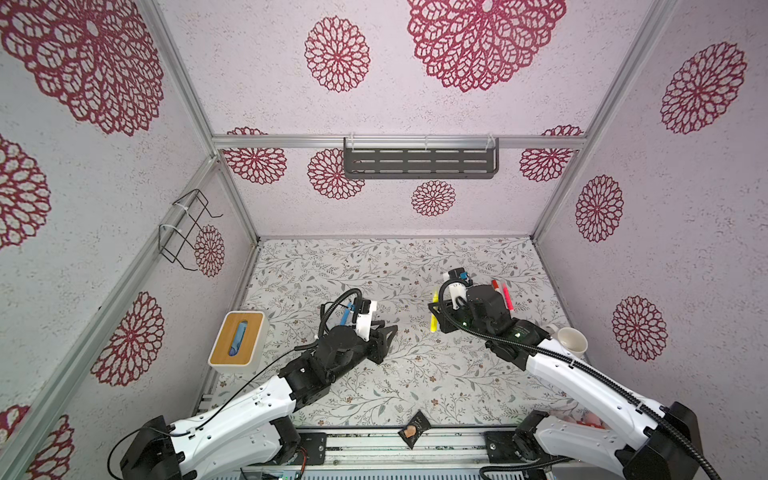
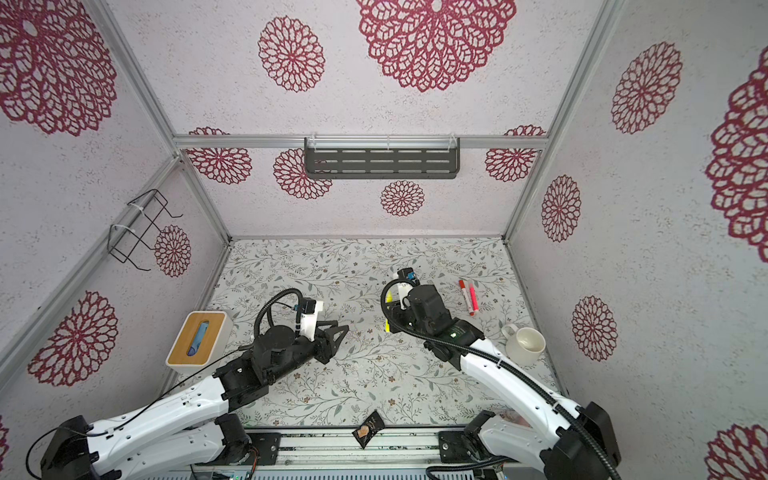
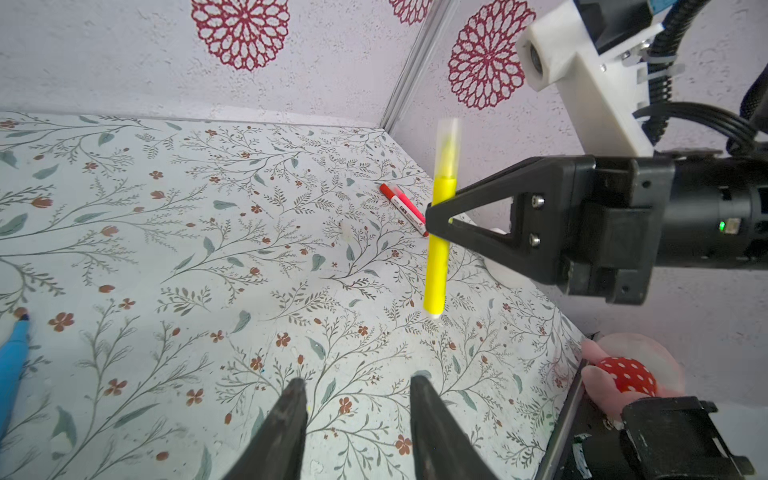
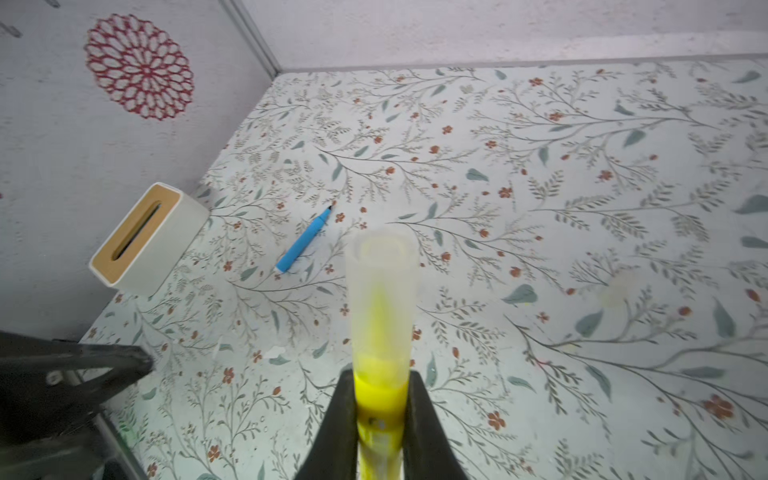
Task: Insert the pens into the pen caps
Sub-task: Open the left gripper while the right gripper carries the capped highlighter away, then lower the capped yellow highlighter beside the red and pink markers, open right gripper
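Yellow pen (image 3: 437, 270), clear cap (image 4: 382, 286) over its tip, clamped in my right fingers (image 4: 336, 424); left fingers (image 3: 286, 419) apart, empty. Blue pen (image 4: 305, 241) lies uncapped on bench (image 4: 540, 208).

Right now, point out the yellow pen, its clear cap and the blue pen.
yellow pen (image 3: 436, 274), left wrist view, lower barrel.
clear cap (image 4: 382, 286), right wrist view, middle of its wall.
blue pen (image 4: 305, 239), right wrist view, mid-barrel.
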